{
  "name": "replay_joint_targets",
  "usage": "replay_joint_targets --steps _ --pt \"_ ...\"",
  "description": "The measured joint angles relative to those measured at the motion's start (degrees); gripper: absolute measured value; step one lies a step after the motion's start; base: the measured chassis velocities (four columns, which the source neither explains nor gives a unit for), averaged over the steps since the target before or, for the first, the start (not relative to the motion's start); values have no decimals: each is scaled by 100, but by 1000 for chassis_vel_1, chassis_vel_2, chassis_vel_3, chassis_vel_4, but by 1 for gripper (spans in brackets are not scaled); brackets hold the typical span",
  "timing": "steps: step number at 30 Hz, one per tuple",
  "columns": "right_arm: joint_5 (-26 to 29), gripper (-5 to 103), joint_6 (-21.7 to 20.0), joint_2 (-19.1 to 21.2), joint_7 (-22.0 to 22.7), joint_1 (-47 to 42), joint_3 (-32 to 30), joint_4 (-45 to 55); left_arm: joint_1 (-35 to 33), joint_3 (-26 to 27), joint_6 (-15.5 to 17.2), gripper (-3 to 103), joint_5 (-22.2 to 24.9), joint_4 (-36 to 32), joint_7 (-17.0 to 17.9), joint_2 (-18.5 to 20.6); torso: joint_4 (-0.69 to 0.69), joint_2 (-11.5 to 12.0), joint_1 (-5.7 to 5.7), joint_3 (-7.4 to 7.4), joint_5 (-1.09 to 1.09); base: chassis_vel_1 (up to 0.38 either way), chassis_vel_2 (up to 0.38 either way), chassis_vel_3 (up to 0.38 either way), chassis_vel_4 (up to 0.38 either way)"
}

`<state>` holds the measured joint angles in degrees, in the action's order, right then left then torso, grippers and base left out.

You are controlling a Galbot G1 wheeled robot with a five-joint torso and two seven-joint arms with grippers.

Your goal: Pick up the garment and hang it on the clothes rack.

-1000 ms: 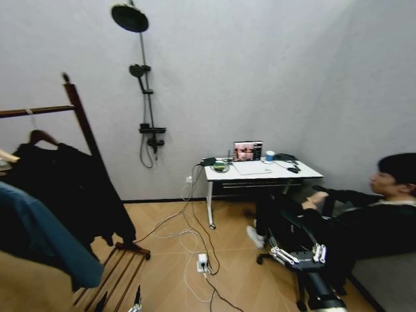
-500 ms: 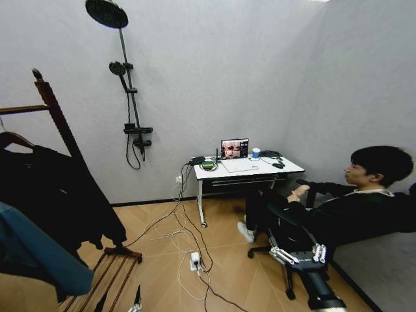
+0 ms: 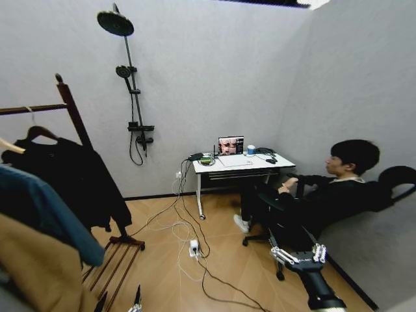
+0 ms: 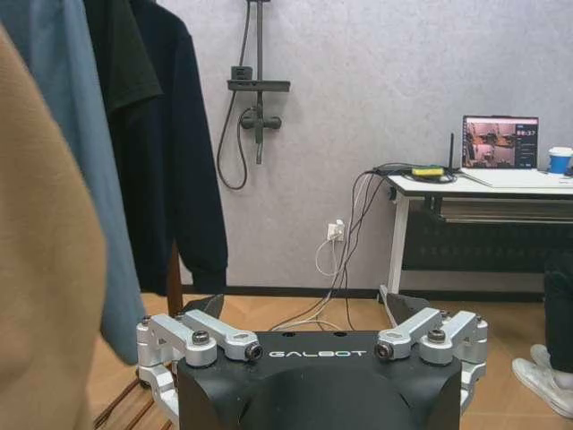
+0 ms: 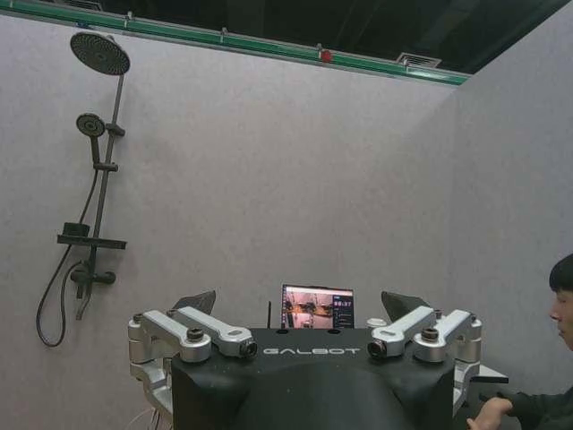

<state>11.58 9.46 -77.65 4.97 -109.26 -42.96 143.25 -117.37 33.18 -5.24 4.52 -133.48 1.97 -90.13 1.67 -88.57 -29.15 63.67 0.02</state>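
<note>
The black garment (image 3: 81,179) hangs on a wooden hanger (image 3: 39,132) from the rod of the dark red-brown clothes rack (image 3: 73,114) at the left. In the left wrist view the garment (image 4: 175,152) hangs beyond my left gripper (image 4: 309,309), which is open and holds nothing. In the head view the left gripper (image 3: 120,300) sits low at the bottom edge, in front of the rack's base. My right gripper (image 3: 300,255) is low on the right, open and holding nothing, and its wrist view shows the gripper (image 5: 300,305) facing the grey wall.
A blue jacket (image 3: 45,214) and a tan coat (image 3: 36,273) hang nearer me on the same rack. Its slatted shelf (image 3: 114,260) is on the floor. A black shower pole (image 3: 133,97), a white desk (image 3: 260,167), floor cables (image 3: 194,247) and a seated person (image 3: 325,201) lie ahead.
The whole head picture has shifted, so the camera has moved; the rack and its clothes now show more fully at the left. Both grippers keep their places and stay open.
</note>
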Motion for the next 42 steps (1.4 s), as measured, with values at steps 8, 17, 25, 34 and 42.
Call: replay_joint_targets --steps 8,17,25,34,42 --pt "0 100 0 0 -1 -1 0 0 0 1 0 100 0 0 1 0 0 -2 0 0 0 369 -359 -352 349" --pt "0 100 0 0 0 0 -1 -1 0 0 0 100 0 0 1 0 -2 -2 -2 1 -1 360 -353 -362 358" --pt "0 100 0 0 0 0 0 -2 0 1 0 100 0 1 2 0 -1 -2 -2 1 -2 343 -356 -339 340" --pt "0 100 0 0 0 -2 0 -2 0 -1 0 100 0 0 -1 0 2 -4 1 0 0 159 -109 -173 174" --pt "0 100 0 0 0 2 0 -1 1 -1 0 100 0 0 -1 0 -5 41 17 -20 -2 -34 50 97 -1"
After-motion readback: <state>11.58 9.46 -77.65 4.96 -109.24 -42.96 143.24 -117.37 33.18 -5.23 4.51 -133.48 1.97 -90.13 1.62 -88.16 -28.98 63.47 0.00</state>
